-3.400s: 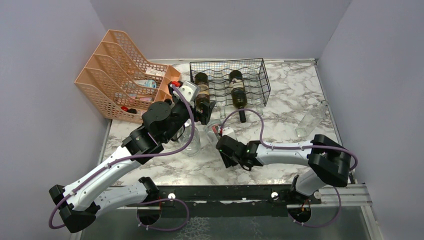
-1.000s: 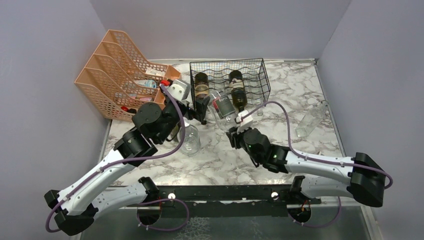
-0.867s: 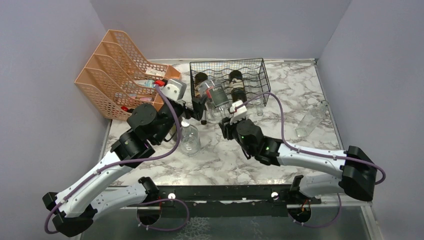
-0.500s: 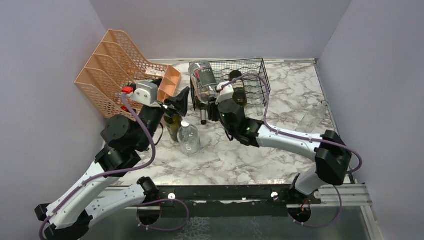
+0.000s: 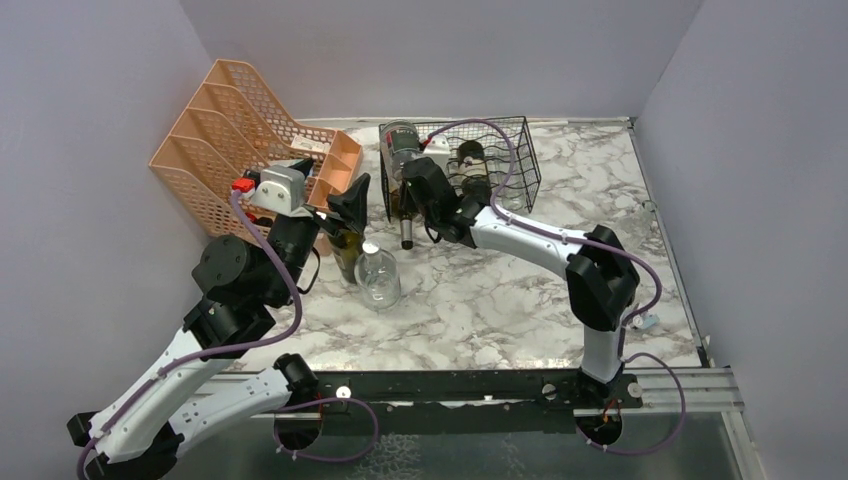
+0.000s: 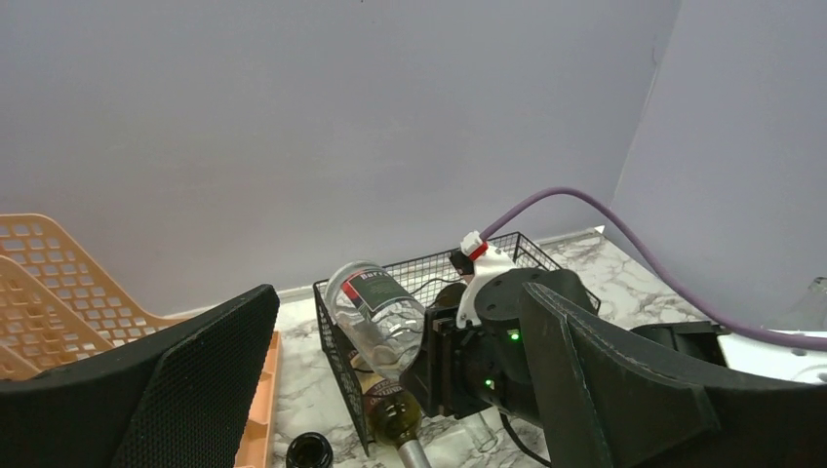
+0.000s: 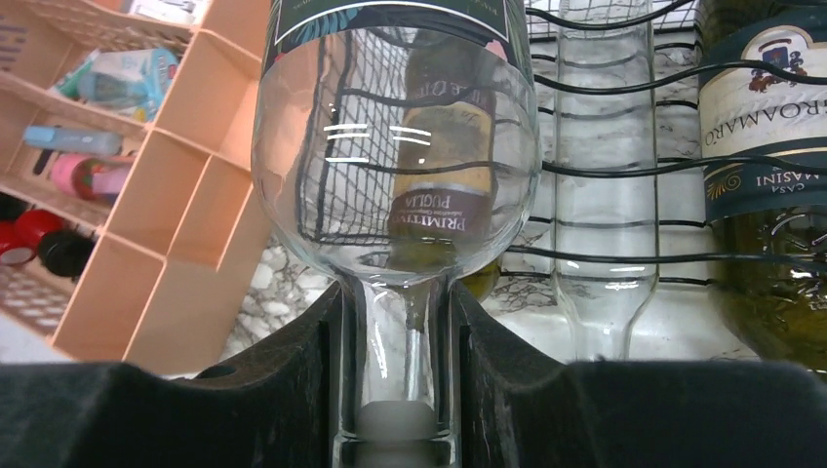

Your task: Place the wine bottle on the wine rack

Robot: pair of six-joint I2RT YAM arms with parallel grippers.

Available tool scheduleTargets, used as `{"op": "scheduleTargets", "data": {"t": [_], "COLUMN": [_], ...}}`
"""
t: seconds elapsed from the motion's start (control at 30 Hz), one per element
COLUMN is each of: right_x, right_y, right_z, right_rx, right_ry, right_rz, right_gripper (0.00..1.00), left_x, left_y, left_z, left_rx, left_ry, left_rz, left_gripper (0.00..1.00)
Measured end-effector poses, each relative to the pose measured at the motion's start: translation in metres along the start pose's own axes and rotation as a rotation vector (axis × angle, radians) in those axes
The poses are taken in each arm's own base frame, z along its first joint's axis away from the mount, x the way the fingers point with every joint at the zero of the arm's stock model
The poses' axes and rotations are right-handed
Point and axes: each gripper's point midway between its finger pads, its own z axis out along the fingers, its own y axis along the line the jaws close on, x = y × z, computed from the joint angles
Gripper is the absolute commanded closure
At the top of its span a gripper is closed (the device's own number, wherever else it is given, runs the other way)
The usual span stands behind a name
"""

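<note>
The wine bottle (image 5: pixel 400 143) is clear glass with a dark label. My right gripper (image 5: pixel 420 180) is shut on its neck (image 7: pixel 397 331). The bottle's body (image 6: pixel 375 310) tilts up and away over the left side of the black wire wine rack (image 5: pixel 505 150). In the right wrist view the black fingers (image 7: pixel 302 370) press both sides of the neck. Behind the glass is a rack lane that holds a dark labelled bottle (image 7: pixel 434 185). My left gripper (image 5: pixel 350 200) is open and holds nothing. It hovers left of the rack and faces the held bottle.
A dark green bottle (image 5: pixel 404 210) and another labelled bottle (image 5: pixel 470 170) lie in the rack. A clear bottle (image 5: pixel 377 275) and a dark bottle (image 5: pixel 346 245) stand on the marble under my left gripper. A peach mesh file organizer (image 5: pixel 230 130) stands at the back left.
My right arm has swung the clear bottle up from in front of the rack and over its left side. My left arm has drawn back to the left, still open.
</note>
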Motion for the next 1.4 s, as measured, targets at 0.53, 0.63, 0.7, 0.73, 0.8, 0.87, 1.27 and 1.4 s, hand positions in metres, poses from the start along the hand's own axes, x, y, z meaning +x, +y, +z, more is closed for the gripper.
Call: {"op": "scheduleTargets", "data": {"t": [0.53, 0.63, 0.7, 0.73, 0.8, 0.87, 1.27, 1.4], "right_x": [0.011, 0.010, 0.010, 0.010, 0.009, 0.009, -0.009, -0.005], "right_y": [0.000, 0.002, 0.001, 0.001, 0.002, 0.003, 0.027, 0.026], "right_z": [0.044, 0.049, 0.053, 0.054, 0.055, 0.056, 0.052, 0.052], "right_rx": [0.043, 0.040, 0.038, 0.037, 0.030, 0.021, -0.076, -0.078], "right_ry": [-0.054, -0.064, -0.067, -0.068, -0.067, -0.060, -0.014, 0.006], "right_rz": [0.058, 0.078, 0.097, 0.109, 0.127, 0.137, 0.190, 0.185], "right_gripper": [0.92, 0.77, 0.71, 0.67, 0.60, 0.55, 0.27, 0.25], "left_x": [0.008, 0.009, 0.010, 0.010, 0.010, 0.010, 0.011, 0.012], "left_y": [0.003, 0.003, 0.003, 0.003, 0.003, 0.003, 0.003, 0.003], "left_z": [-0.003, -0.003, -0.003, -0.003, -0.003, -0.003, -0.004, -0.004], "left_rx": [-0.012, -0.012, -0.012, -0.012, -0.012, -0.012, -0.011, -0.011], "left_ry": [0.030, 0.036, 0.038, 0.039, 0.040, 0.041, 0.045, 0.046], "left_rz": [0.015, 0.018, 0.019, 0.019, 0.020, 0.020, 0.022, 0.023], "left_gripper": [0.01, 0.01, 0.01, 0.01, 0.01, 0.01, 0.01, 0.01]}}
